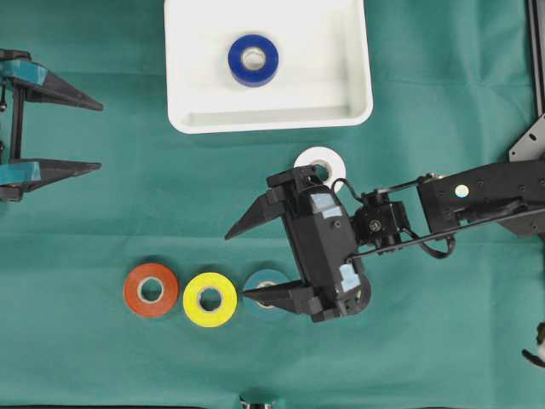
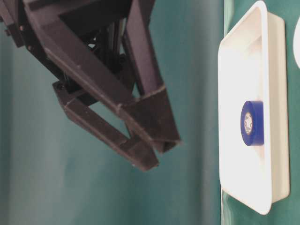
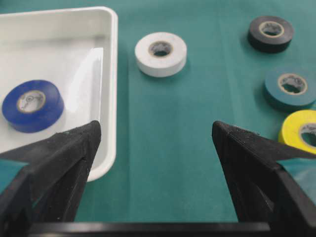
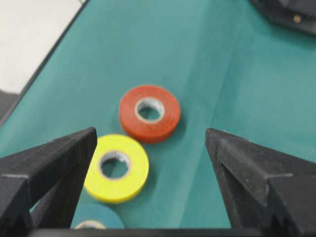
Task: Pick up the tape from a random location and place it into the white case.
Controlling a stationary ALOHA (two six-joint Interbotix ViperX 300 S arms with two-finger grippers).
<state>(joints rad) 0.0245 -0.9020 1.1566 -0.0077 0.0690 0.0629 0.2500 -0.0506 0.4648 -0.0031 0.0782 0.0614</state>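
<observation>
Right gripper point(image 1: 235, 264) jaws gaping, holding nothing, hovering over teal tape point(image 1: 266, 290), partly hiding it; left gripper point(image 1: 100, 136) idling wide apart.

Right gripper point(image 1: 243, 262): matte black, two long wedge-shaped fingers point(image 1: 249, 220) tapering to points, mounted on a boxy black body bearing pale blue tape patches and small screws. A thin black cable loops from the body to the black arm link point(image 1: 477, 198), which carries a round pale marker. Left gripper point(image 1: 100, 136): identical black tapered fingers with teal tape patches at their bases.
</observation>
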